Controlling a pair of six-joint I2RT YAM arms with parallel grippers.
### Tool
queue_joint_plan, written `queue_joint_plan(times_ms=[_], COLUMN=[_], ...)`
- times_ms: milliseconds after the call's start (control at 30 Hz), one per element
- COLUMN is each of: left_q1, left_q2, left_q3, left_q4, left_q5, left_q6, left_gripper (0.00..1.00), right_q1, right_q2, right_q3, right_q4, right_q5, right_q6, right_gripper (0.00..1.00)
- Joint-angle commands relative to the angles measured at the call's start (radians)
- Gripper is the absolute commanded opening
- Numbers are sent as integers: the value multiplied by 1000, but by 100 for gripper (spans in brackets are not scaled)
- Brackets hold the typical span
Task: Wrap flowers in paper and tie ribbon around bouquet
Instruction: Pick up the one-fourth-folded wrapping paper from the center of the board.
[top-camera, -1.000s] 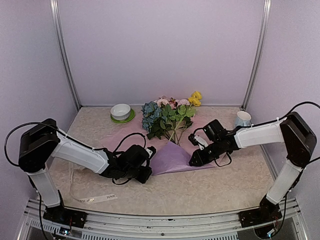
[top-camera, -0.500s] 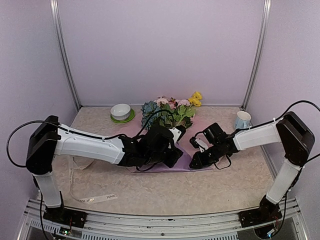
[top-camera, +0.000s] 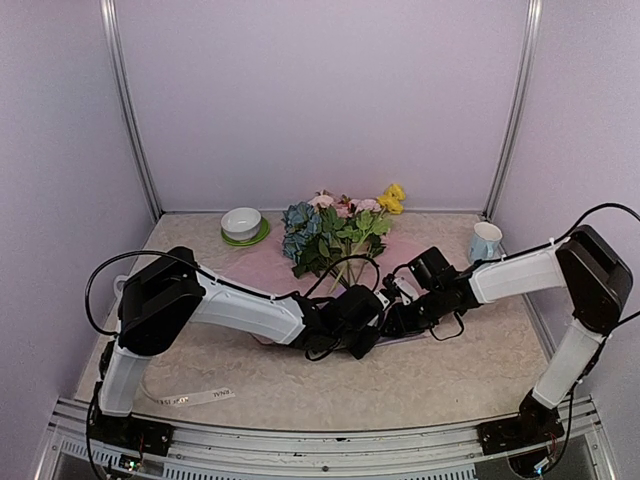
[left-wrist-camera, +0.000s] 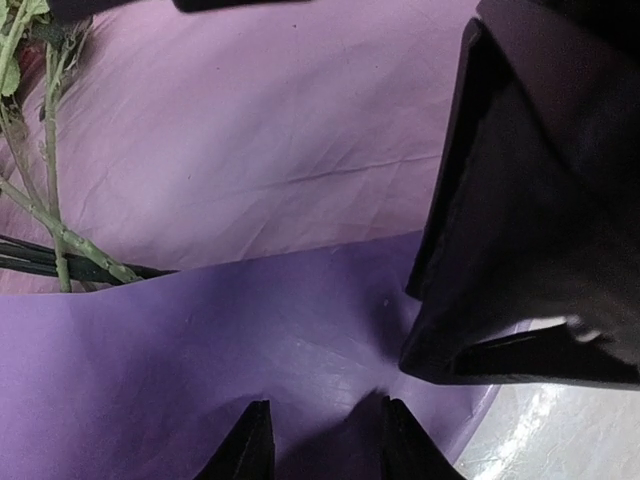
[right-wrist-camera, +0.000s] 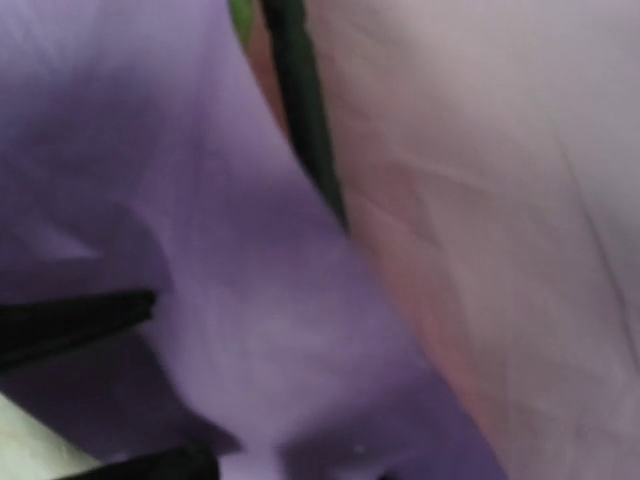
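Wrapping is judged to be in hand: the paper lies on the bench under the flowers, its near flap folded over the stems, where the left hand and the right hand meet, jaws part-closed at the sheet, though a clench cannot be told for either. Next the flap must be drawn across and rolled into a cone, the ribbon lying untouched near left. The bench is pale and marbled, enclosed by lilac walls, a bowl and a cup set at the back
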Motion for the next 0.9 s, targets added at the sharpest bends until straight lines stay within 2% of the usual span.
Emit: queue_joint_plan(times_ms=[0,133,267,367,467,667,867], left_q1=[-10,-9,-10,-9,-9,-5,2], left_q2=[27,16,21,22,19,7,-1], left_q3=[-16,-48,-49,-49,-51,-61,-72], left_q4=[-53,-40,-28,-19,-17,-18,-10], left_q5=[-10,5,20,33,31,25,27], left_q6=[15,13,12,11,12,10,8], left_gripper=[35,35,35,35,35,35,36], right_q1=[-9,-74,-203,-304,-368,-373,-377], right_q2=[-70,-193,-308,-324,-280,-194,-170], right_q3=[6,-14,-88,-139,-164,-191,-232], right_q4=[-68,-116,-149,-163,-150,-49,41], right_q5=[34,93,134,105,23,-71,-85], right_q6=[9,38,91,147,204,256,285], right_gripper=[24,31,55,66,66,60,52])
